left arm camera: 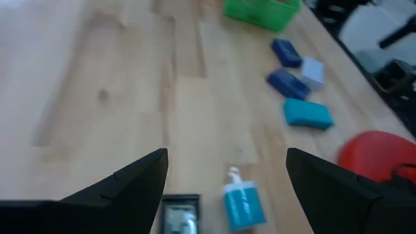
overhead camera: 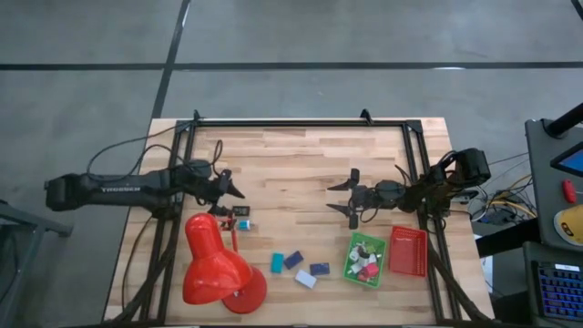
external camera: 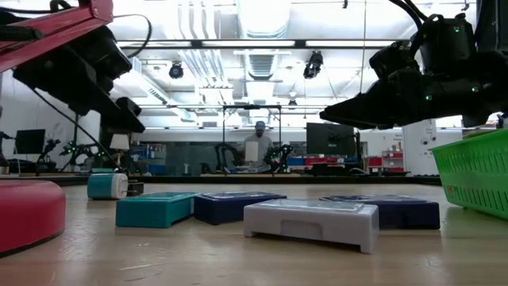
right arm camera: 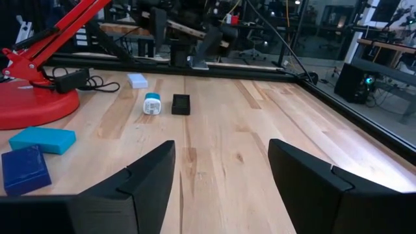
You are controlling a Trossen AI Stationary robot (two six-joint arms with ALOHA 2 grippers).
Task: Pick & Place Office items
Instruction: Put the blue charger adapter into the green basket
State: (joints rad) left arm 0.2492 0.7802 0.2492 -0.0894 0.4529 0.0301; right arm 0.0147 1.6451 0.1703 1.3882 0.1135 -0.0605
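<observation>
- Left gripper hangs wide open and empty above a small black block and a teal-and-white piece; lower it squarely over one.
- Right gripper, also open, waits beside the green tray.

4 blocks between lamp, basket

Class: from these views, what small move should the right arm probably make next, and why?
Probably lower the right gripper, empty and open above bare wood, toward the dark blue block. That block and three more pieces lie loose beside the green tray, which already holds several items.
</observation>
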